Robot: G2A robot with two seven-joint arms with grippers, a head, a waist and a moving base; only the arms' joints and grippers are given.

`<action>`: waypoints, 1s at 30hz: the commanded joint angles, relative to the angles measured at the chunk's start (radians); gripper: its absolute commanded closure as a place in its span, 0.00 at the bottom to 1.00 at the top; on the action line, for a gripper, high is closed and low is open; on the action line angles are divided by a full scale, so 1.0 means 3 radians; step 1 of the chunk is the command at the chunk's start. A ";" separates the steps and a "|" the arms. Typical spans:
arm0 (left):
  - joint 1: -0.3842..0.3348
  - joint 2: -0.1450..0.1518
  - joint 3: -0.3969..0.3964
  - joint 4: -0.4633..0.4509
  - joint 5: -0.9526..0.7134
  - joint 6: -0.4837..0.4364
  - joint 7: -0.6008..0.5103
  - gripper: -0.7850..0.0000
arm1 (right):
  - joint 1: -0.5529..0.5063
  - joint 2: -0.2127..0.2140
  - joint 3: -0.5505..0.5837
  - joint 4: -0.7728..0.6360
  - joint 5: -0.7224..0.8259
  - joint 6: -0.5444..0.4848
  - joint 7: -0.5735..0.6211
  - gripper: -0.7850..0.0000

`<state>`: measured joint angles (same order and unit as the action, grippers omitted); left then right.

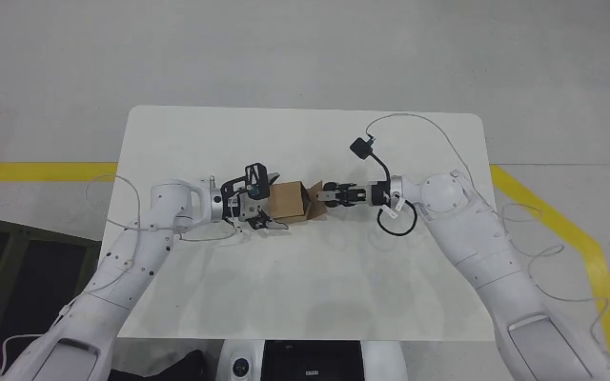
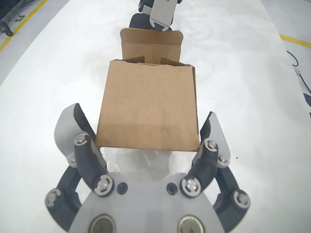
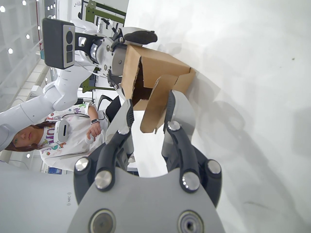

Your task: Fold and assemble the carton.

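Brown cardboard carton (image 1: 286, 201) held in the air above the centre of the white surface (image 1: 381, 286). The left gripper (image 2: 143, 122), at the carton's 9 o'clock, clasps that end between widely spread fingers (image 2: 81, 122). The right gripper (image 3: 149, 109), at 3 o'clock, has its fingers parted around the tuck flap (image 3: 158, 98), one touching it. The open end shows a dark interior; contents cannot be told.

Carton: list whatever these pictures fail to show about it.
- Left wrist view: the carton hides its own end at the left gripper under its top panel, so whether that end is closed cannot be told.
- Right wrist view: the inside is too dark. The flap between the right gripper fingers covers part of the opening.
- Top view: the flap folds are too small.
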<state>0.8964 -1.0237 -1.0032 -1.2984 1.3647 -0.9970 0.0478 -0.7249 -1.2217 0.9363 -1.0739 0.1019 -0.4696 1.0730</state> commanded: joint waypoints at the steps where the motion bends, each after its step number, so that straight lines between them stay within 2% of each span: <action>1: 0.0001 0.0000 -0.0001 0.0001 0.0003 -0.0002 0.0003 0.00 | -0.0006 -0.0002 0.0001 0.0002 0.0044 -0.0017 0.0008 0.66; 5: 0.0004 0.0001 -0.0003 0.0001 0.0013 0.0003 0.0006 0.00 | -0.0015 -0.0011 -0.0008 0.0022 0.0145 -0.0068 0.0018 0.67; 16: 0.0013 0.0003 -0.0003 -0.0007 0.0045 0.0002 0.0016 0.00 | 0.0020 -0.0053 -0.0080 0.0205 0.0297 -0.0164 0.0021 0.78; 20: 0.0016 0.0003 -0.0003 -0.0008 0.0049 0.0003 0.0020 0.00 | 0.0061 -0.0064 -0.0108 0.0248 0.0273 -0.0158 0.0041 0.82; 30: 0.0022 0.0003 -0.0005 -0.0012 0.0059 0.0011 0.0022 0.00 | 0.0188 -0.0104 -0.0243 0.0245 0.0105 -0.0038 0.0122 0.86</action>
<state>0.9028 -1.0228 -1.0046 -1.3019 1.3823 -0.9937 0.0543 -0.6719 -1.2516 0.8667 -0.9992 0.1376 -0.4851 1.1082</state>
